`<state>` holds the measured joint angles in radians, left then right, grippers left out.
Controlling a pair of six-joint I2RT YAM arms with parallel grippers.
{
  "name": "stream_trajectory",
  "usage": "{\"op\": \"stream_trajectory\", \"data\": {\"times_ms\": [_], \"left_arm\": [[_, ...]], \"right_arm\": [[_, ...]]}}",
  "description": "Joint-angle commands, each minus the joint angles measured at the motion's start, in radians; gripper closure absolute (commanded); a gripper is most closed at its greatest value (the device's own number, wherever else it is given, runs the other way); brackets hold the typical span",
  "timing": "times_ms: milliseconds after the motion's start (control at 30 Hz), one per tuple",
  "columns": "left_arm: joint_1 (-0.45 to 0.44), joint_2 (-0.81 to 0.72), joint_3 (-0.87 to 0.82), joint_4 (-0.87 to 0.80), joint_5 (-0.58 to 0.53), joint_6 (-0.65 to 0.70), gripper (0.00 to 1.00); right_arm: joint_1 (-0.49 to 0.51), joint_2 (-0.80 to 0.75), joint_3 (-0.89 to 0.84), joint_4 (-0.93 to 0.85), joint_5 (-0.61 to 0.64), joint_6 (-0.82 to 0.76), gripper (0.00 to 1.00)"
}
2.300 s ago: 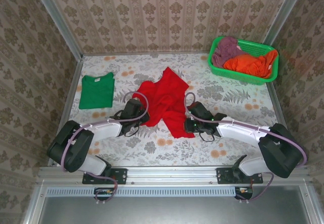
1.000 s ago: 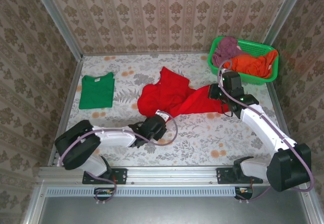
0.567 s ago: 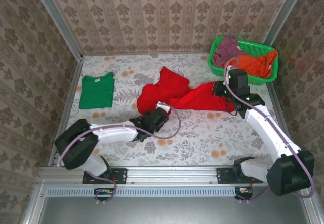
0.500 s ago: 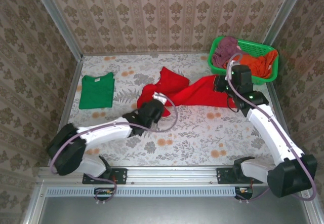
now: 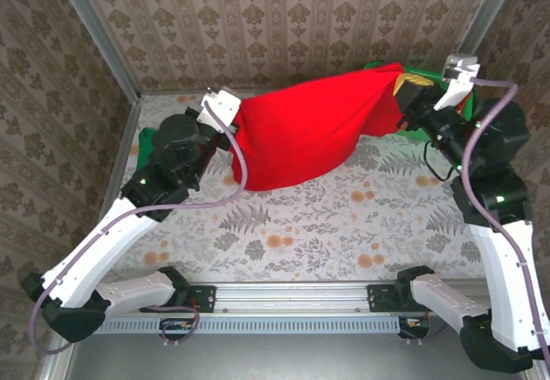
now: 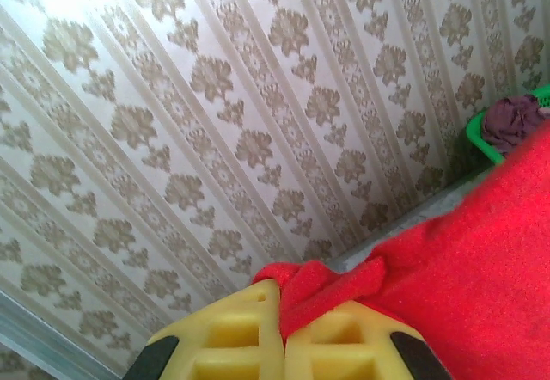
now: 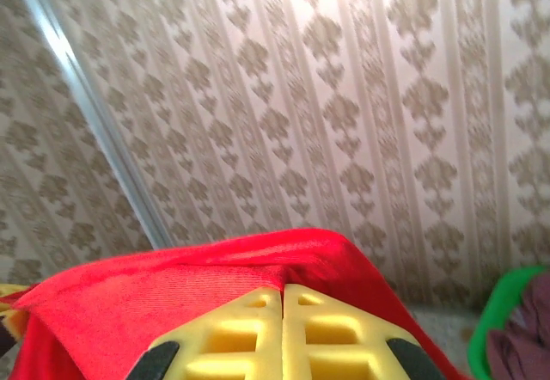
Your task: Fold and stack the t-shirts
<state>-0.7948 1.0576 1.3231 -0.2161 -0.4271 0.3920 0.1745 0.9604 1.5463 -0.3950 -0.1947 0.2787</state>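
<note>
Presently both arms are raised, and the red t-shirt (image 5: 309,135) hangs stretched between them above the floral counter (image 5: 301,234). Its upper edge runs from the left claw (image 5: 230,113) across to the right claw (image 5: 402,89), which sits a little higher, and the rest sags in a broad curve toward the counter. Whether the lowest fold touches the surface I cannot tell. The left claw is clenched on one end of the shirt: seen from the left wrist, its yellow fingers (image 6: 228,337) are pressed together with a bunched fold of red cloth pinched between their tips, and the shirt spreads away to the right. The right claw is likewise clamped on the other end: seen from the right wrist, its yellow pads (image 7: 232,333) meet with no gap, and the red fabric drapes over and around their tips. The green t-shirt (image 5: 137,148) lies on the counter at the left, mostly hidden beneath the left arm and apart from the red one. A green mesh basket (image 7: 498,298) sits at the far right corner against the wallpapered wall (image 5: 284,27), with a purple cloth (image 6: 514,120) heaped inside it.
</note>
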Motion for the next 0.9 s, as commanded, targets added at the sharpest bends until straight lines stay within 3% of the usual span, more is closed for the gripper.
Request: {"op": "stream_trajectory", "data": {"times_ms": [0, 333, 600, 767, 867], "left_arm": [[0.026, -0.008, 0.088, -0.120, 0.078, 0.083, 1.00], [0.281, 0.136, 0.225, -0.125, 0.316, 0.012, 1.00], [0.441, 0.325, 0.495, -0.155, 0.438, 0.009, 1.00], [0.495, 0.410, 0.730, -0.231, 0.464, 0.042, 1.00], [0.496, 0.418, 0.809, -0.258, 0.465, 0.064, 1.00]], "right_arm": [[-0.003, 0.020, 0.092, -0.061, -0.054, -0.049, 1.00], [-0.006, 0.228, 0.162, -0.042, 0.001, -0.120, 1.00], [-0.007, 0.535, 0.504, -0.058, -0.066, -0.118, 1.00], [-0.008, 0.645, 0.743, -0.107, -0.084, -0.110, 1.00], [-0.008, 0.649, 0.789, -0.129, -0.076, -0.120, 1.00]]}}
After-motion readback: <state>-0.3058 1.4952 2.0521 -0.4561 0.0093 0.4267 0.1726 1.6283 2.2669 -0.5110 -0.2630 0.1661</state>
